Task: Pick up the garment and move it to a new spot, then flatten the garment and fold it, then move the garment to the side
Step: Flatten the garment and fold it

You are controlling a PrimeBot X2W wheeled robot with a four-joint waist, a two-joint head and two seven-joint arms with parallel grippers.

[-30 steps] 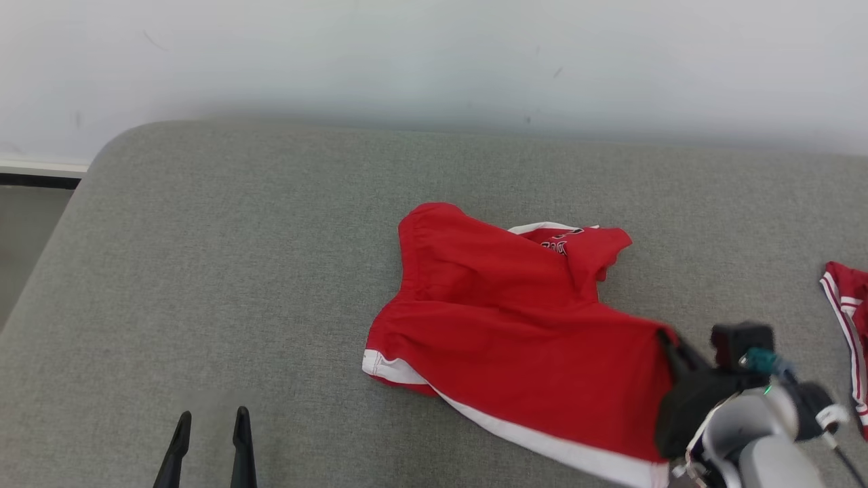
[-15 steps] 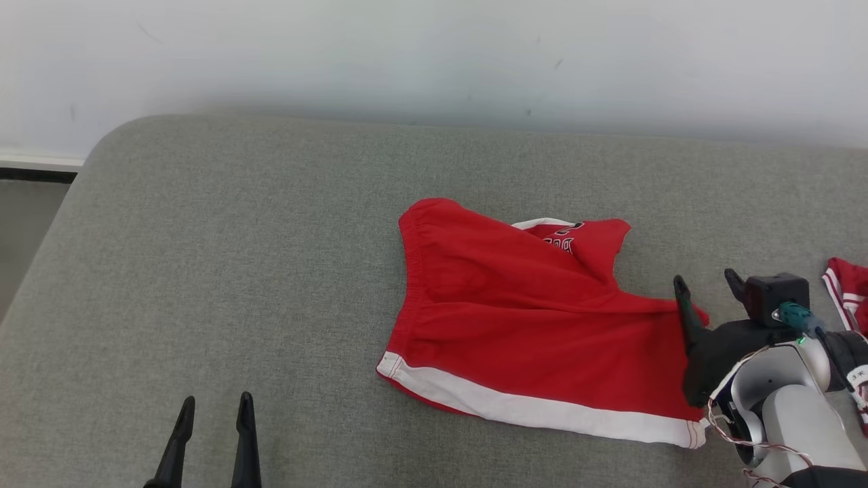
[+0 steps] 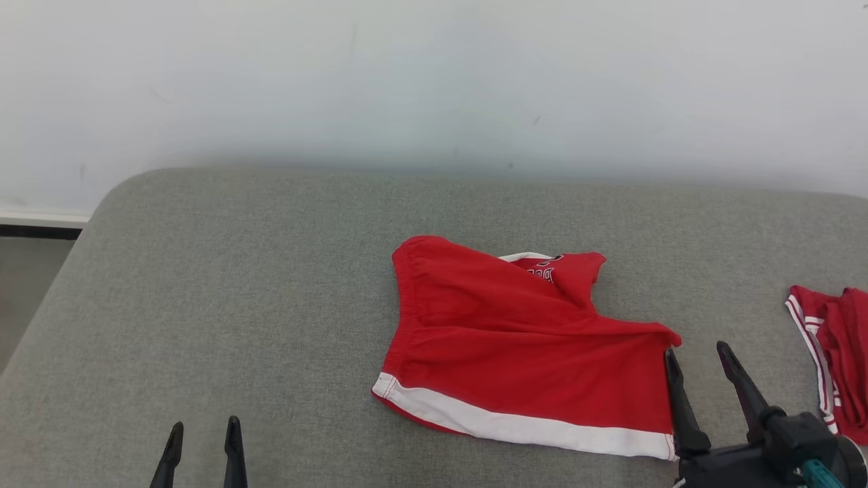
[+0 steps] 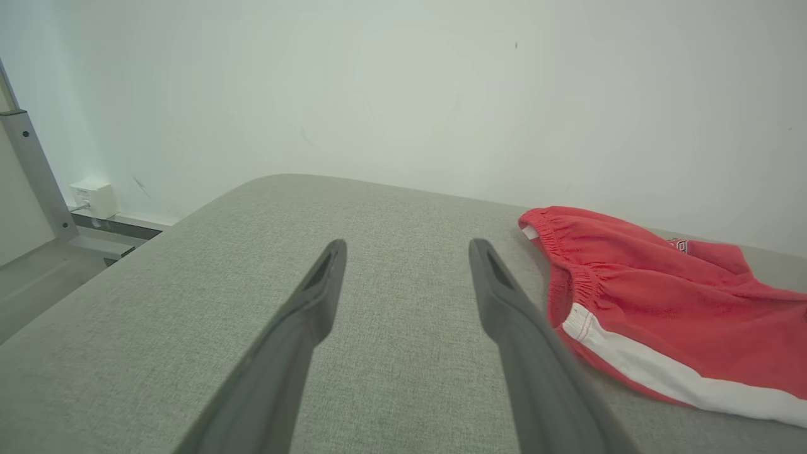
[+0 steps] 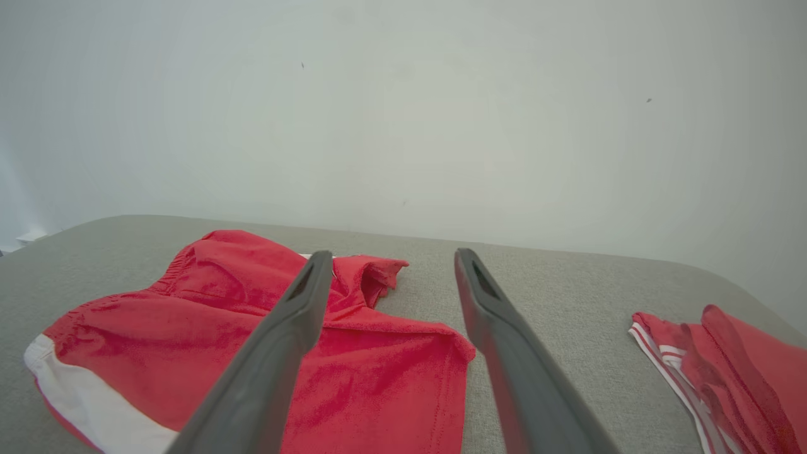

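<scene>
Right gripper [image 3: 696, 350] is at the lower right of my head view, fingers spread wide and holding nothing. Its left finger [image 3: 680, 407] runs along the right edge of the shorts [image 3: 515, 352], and I can't tell whether it touches the cloth. The wrist camera on that arm has the left finger over red fabric and the right finger over bare cushion [image 3: 237, 285].

The shorts lie right of centre on the grey cushion. They're mostly spread out, not flat. The gathered waistband sits on the left side and a white band runs along the near hem. At the far edge a flap is folded over, with some lettering showing, too small to read. A ridge creases across the middle toward the right corner.

Left gripper [image 3: 205, 425] is down at the lower left, well apart from the shorts, fingers wide open with grey cushion between them.

A second red garment [image 3: 834, 359], white-striped, is bunched at the far right of the cushion. A pale wall [image 3: 434, 81] runs behind it all.
</scene>
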